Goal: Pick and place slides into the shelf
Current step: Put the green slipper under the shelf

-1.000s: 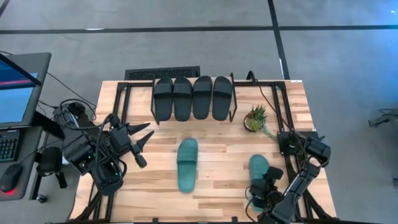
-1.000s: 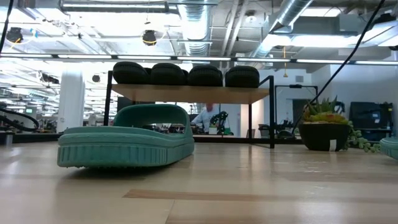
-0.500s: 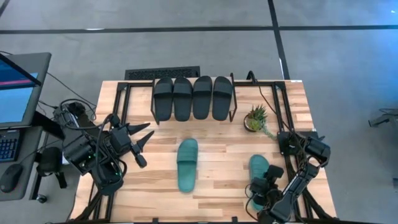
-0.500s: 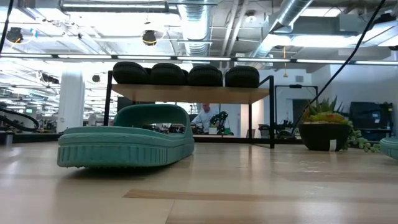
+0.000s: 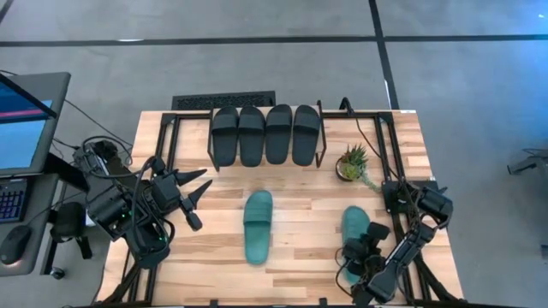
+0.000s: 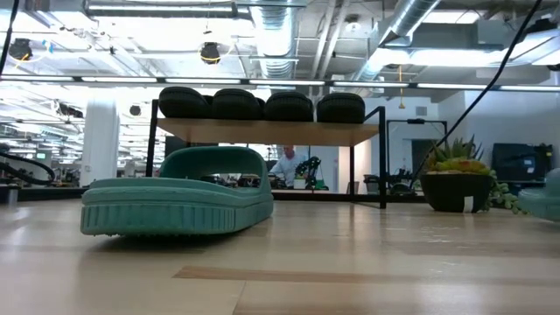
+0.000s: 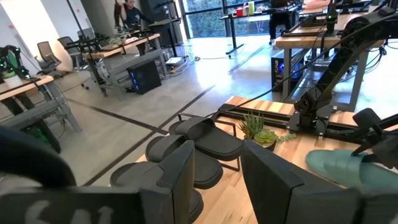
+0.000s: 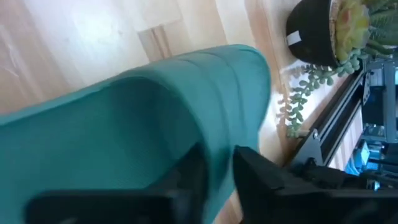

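- Far left of the counter (image 5: 291, 192), the left gripper (image 5: 199, 190) waits with its fingers partly open and nothing between them, pointing toward the middle.
- At the back, the shelf (image 5: 266, 161) already carries four black slides (image 5: 265, 134) side by side on its plank top; from counter height they sit in a row above the wire legs.
- One teal slide (image 5: 258, 226) lies flat mid-counter, untouched and well apart from both arms.
- To the right, near the potted plant (image 5: 352, 163), the second teal slide (image 5: 357, 229) is the one being worked on. The right gripper (image 5: 364, 259) sits at its near end, and the wrist view shows the dark fingers (image 8: 249, 171) pinched on the slide's edge, one above it and one below.
- So I'd judge this to be the grasp step for the fifth slide.
- Next it likely needs a clean lift, then a carry past the plant to the shelf, where the top looks nearly full.
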Controlling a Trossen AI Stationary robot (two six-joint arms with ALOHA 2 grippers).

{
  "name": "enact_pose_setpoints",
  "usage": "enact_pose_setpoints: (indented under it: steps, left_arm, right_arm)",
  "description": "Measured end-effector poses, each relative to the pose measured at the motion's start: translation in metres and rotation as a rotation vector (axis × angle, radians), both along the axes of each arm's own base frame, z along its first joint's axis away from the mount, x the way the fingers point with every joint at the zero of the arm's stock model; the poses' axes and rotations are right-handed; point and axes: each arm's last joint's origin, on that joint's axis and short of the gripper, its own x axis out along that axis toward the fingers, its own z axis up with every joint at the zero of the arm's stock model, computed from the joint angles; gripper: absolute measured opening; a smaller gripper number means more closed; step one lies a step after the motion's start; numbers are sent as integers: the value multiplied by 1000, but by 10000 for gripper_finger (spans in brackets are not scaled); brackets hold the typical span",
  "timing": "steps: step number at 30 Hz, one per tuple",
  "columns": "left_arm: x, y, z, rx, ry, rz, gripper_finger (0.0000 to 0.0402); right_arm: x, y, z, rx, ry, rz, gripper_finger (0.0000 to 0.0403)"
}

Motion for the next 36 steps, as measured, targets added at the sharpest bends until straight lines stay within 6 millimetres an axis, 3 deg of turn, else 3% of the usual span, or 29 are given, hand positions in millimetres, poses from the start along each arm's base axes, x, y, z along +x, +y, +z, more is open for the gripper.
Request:
enact_pose_setpoints:
  steps: [3,36]
  left_arm:
    - [0,0,0,0,0,1,122]
    - [0,1,-1,-3,30,-7,122]
  right_arm:
    - [2,0,-1,10,-11,-2,13]
    - [67,-1,57,81,-135,136,1]
